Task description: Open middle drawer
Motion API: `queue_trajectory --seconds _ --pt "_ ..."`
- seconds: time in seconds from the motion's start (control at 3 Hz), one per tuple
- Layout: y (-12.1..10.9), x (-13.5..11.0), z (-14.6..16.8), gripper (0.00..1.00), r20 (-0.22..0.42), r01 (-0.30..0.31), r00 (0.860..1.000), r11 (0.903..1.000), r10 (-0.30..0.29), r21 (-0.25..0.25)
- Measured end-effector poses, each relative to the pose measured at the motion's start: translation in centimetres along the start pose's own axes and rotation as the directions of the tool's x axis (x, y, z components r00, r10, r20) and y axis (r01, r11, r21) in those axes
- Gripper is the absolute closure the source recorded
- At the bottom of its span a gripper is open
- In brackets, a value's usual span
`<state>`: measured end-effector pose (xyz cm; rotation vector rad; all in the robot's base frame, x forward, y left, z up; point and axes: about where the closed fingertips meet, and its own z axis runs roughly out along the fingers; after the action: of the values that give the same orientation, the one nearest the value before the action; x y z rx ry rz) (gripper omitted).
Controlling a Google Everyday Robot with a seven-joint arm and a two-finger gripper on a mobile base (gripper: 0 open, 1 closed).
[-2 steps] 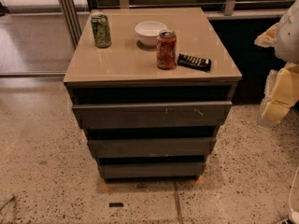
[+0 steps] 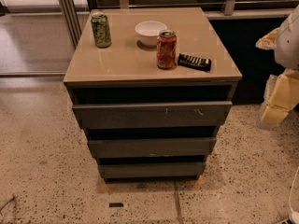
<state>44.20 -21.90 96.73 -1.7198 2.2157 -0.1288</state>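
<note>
The middle drawer is a plain dark grey handleless front, between the wider top front with pale scratches and the shorter bottom front. It sits in line with the stepped stack and does not stick out past the top front. My gripper shows only as white and pale yellow parts at the right edge. It is beside the cabinet, well to the right of the drawers, and touches nothing.
On the beige cabinet top stand a green can, a white bowl, a red can and a black wrapped snack bar. Speckled floor lies in front. A dark wall and a rail are behind, and a glass partition is at the left.
</note>
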Motion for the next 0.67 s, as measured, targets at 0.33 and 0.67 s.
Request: queue_trajectory --seconds 0.33,0.67 --pt "-0.1 1.0 2.4 0.00 0.010 -0.025 1.000 0.9994 0.025 0.023" --pt "0.4 1.9 8.2 0.00 0.064 -0.037 0.997 0.9993 0.037 0.004"
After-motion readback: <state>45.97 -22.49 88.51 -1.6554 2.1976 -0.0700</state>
